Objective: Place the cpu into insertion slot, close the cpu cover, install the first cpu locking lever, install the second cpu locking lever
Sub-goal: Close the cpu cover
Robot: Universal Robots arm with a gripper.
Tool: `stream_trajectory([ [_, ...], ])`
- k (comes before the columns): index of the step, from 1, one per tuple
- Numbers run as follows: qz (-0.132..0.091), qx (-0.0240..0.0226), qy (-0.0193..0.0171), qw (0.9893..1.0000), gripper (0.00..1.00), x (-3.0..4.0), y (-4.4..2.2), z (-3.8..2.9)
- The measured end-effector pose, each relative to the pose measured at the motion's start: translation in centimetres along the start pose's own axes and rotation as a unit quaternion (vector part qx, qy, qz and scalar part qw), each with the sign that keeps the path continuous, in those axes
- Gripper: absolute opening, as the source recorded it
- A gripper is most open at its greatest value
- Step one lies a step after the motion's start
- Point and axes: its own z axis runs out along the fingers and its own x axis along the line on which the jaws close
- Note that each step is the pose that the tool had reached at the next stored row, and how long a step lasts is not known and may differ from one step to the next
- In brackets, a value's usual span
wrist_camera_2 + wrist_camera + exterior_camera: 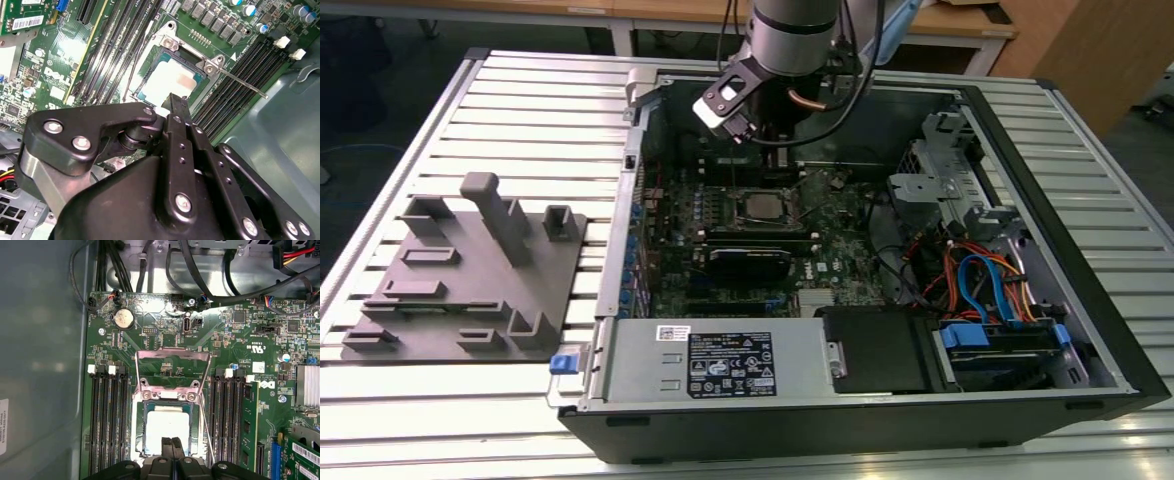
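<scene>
pale silver-grey square cpu point(167, 426) lies seated in the small black square insertion slot point(143, 432), mid green board. the thin dark-silver cpu cover point(172, 354) stands open at the slot's edge away from the black hand point(172, 442), whose fingertips are pressed together, pinching nothing. placing looks done, closing not yet; that wants a push on the cover's bar, clear of the chip. the open black tower case point(854, 430) sits on a slatted pale metal desk point(520, 100).

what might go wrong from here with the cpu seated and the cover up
The shut pincer is close over the cpu; pushing down could scratch it or skew it in the insertion slot. The cpu cover stands open and a locking lever sticks out, so sideways motion might snag either.
</scene>
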Motion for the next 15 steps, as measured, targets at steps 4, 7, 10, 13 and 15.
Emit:
stream_trajectory([
  [4, 0.0, 0.0, 0.0, 1.0, 0.1, 0.0, 0.0, -0.04],
  [7, 0.0, 0.0, 0.0, 1.0, 0.1, 0.0, 0.0, -0.3],
  [10, 0.0, 0.0, 0.0, 1.0, 0.1, 0.01, 0.01, -0.64],
  [13, 0.0, 0.0, 0.0, 1.0, 0.1, 0.01, 0.01, -1.0],
  [15, 0.0, 0.0, 0.0, 1.0, 0.1, 0.01, 0.01, -1.25],
])
